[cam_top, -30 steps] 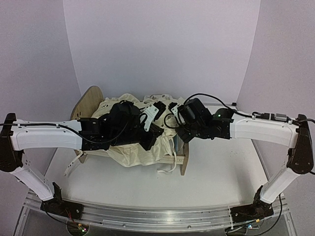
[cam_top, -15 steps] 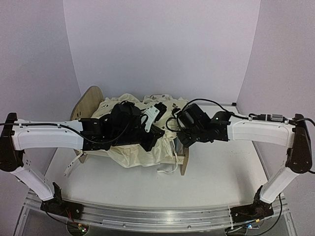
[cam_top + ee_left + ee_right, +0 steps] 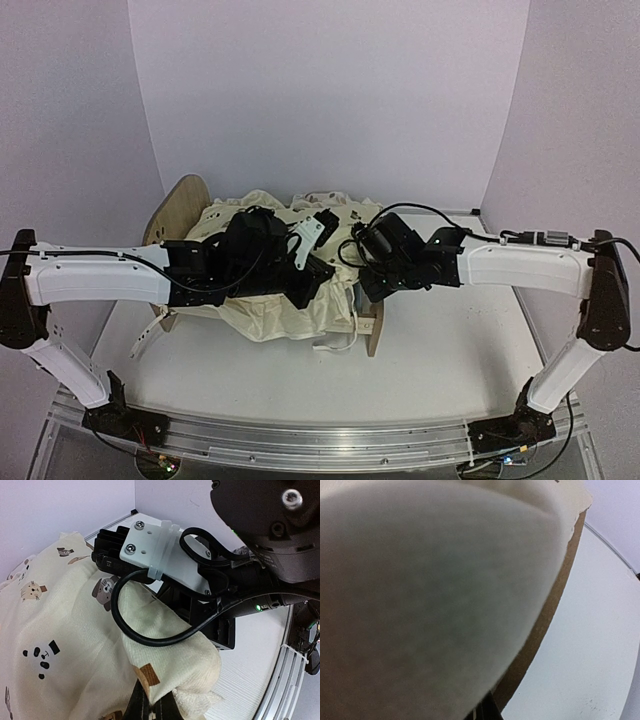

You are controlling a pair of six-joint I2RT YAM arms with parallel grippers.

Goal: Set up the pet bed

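Though under cushion (image 3: 265,320) overhead, pet bed (image 3: 180,205) bare-edged at right wrist

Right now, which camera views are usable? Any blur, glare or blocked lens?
Right wrist: cushion close to the lens, blurred, only the pet bed edge and table readable. Left wrist: sharp, the right arm crowds the frame. Top external: even light, no glare.

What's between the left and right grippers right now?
A bunched fold of the cream animal-print cushion, draped over the pet bed, sits between the left gripper and the right gripper; clearest in the left wrist view.
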